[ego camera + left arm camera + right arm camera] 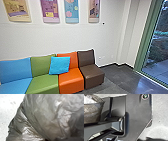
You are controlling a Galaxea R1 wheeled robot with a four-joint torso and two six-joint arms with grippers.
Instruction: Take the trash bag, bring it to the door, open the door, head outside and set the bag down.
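Left gripper, right gripper: cannot tell whether spread, pressed together or pinching anything. Trash bag (43, 115) crinkled, large before left wrist camera; part also in right wrist view. Orange seat (71, 81) as landmark: brown seat (92, 75) just beside, to right; green seat (43, 85) just beside, to left; blue cushion (59, 65) leaning partly over it; posters (72, 11) above, on wall (67, 37); glass (158, 50) well apart, to right.

So the floor (120, 76) is dark grey (kinda shiny in spots, ngl), and there's a row standing on it: blue seat (15, 86), green seat (43, 83), orange seat (71, 81), brown seat (92, 75).
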